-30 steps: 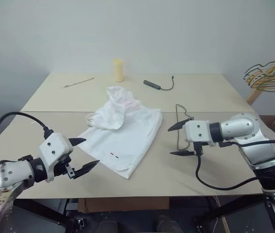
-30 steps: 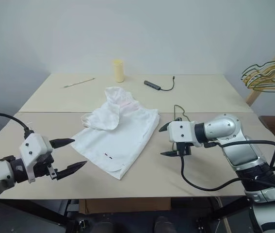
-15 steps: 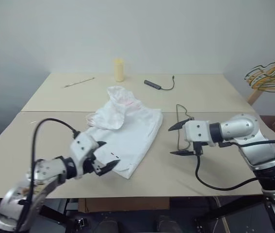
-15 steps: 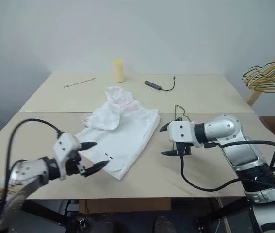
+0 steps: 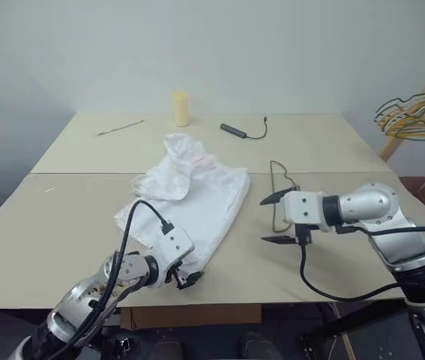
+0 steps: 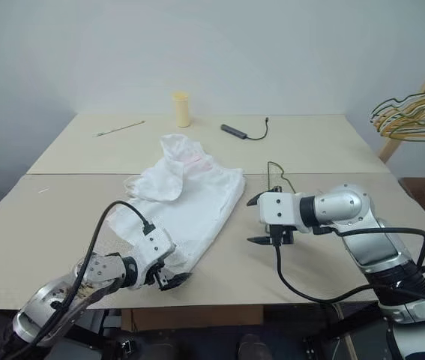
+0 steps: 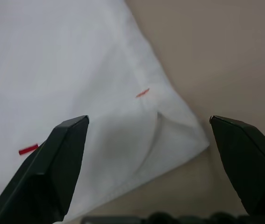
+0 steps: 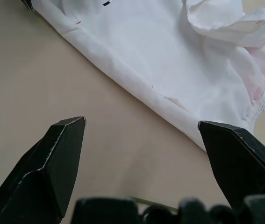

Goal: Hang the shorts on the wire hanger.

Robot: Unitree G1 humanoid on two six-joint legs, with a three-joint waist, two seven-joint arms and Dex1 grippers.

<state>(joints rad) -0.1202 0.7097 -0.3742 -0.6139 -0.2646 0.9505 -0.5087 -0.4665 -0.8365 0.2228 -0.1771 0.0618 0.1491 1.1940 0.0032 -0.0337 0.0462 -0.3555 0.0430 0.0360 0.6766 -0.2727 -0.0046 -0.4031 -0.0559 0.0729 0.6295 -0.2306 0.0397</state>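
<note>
The shorts [image 5: 186, 199] lie spread on the middle of the bench [image 5: 62, 225], waistband bunched at the far end and hems toward the near edge, which leaves a free corner for a hand to take. The left hand [image 5: 184, 274] is low over that near hem corner with its fingers spread wide on either side of it and nothing between them yet; in the left wrist view the corner of cloth, with a small red mark, sits squarely in the gap, so I judge it is lined up to pinch the hem. The right hand [image 5: 278, 219] hovers well to the right of the shorts, fingers also wide and holding nothing, just beside the wire hanger [image 5: 278, 187], probably waiting to deal with it. That hanger is a thin dark line on the bench, partly covered by the right hand, so its full outline is hard to make out. Whether the left fingertips already touch the cloth cannot be told.
</note>
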